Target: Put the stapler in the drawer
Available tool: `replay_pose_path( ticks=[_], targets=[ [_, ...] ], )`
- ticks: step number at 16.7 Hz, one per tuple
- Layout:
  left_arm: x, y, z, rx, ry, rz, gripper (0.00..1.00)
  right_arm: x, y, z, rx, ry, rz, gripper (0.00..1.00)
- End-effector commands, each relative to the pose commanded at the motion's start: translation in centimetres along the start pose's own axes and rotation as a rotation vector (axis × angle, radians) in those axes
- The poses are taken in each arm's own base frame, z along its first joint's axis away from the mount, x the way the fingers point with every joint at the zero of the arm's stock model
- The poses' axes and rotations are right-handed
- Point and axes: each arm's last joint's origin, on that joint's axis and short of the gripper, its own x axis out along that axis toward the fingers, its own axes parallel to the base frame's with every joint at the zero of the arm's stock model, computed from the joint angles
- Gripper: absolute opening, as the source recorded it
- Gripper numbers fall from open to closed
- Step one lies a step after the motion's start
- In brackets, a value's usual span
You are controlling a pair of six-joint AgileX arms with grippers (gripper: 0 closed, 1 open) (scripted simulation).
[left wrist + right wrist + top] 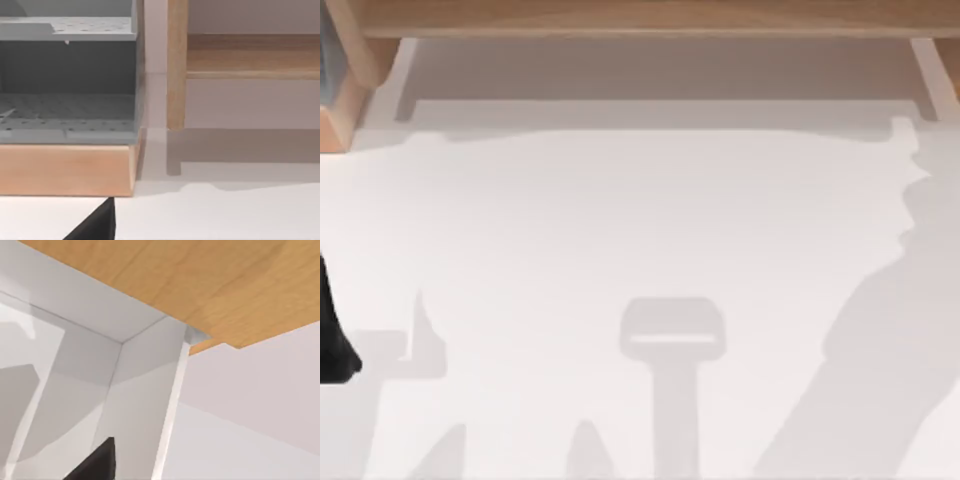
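Searching phase: stapler not located, grippers' states unknown

Left gripper [97,225]: just a dark sliver at the left wrist view's edge, low over the white table [650,220]. Can't tell if it's wide, narrow or carrying anything. Left arm [335,340] sits at the table's far left edge in the top view.

Straight ahead of that gripper is the wooden cabinet [65,170], with grey perforated drawer [65,107] levels stacked inside it. A wooden post [176,65] stands just beside the cabinet, and a wooden shelf [650,15] runs along the back of the table.

Right gripper [95,462]: again a dark sliver, aimed down into an open white drawer, with a wooden surface beside it. State: can't tell.

Stapler: can't tell where it is, nor whether either gripper has it. My read is that the task is at an early or transit step.

Risks from here:
- Committing to a drawer approach with no confirmed grasp would give an empty drop.
- The cabinet's front lip is close ahead of the left gripper, so a low, straight advance would clip the wood.
- The post sits tight beside the cabinet, so a sideways swing could catch it.
- The right arm is over the open white drawer, so lowering it risks hitting the rim.
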Motion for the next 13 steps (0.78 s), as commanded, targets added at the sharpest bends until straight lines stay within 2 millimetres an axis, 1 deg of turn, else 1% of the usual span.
replay_pose_path(
  ticks=[2, 4, 6, 7, 8, 10, 13],
  targets=[
    [0.0, 0.0, 0.0, 0.000, 0.000, 0.000, 1.00, -0.7, -1.7, -2.7, -0.083, -0.070, -0.124, 1.00],
    [0.0, 0.0, 0.0, 0.000, 0.000, 0.000, 1.00, -1.3, -2.8, -5.8, -0.172, -0.118, -0.249, 1.00],
    [0.0, 0.0, 0.0, 0.000, 0.000, 0.000, 1.00, -1.6, -3.1, -9.3, -0.266, -0.145, -0.363, 1.00],
    [0.0, 0.0, 0.0, 0.000, 0.000, 0.000, 1.00, -1.7, -2.9, -11.1, -0.313, -0.154, -0.413, 1.00],
    [0.0, 0.0, 0.0, 0.000, 0.000, 0.000, 1.00, -1.7, -2.4, -12.8, -0.360, -0.162, -0.455, 1.00],
    [0.0, 0.0, 0.0, 0.000, 0.000, 0.000, 1.00, -1.5, -0.7, -16.0, -0.453, -0.176, -0.524, 1.00],
    [0.0, 0.0, 0.0, 0.000, 0.000, 0.000, 1.00, -1.1, 3.4, -19.7, -0.580, -0.214, -0.584, 1.00]
  ],
)
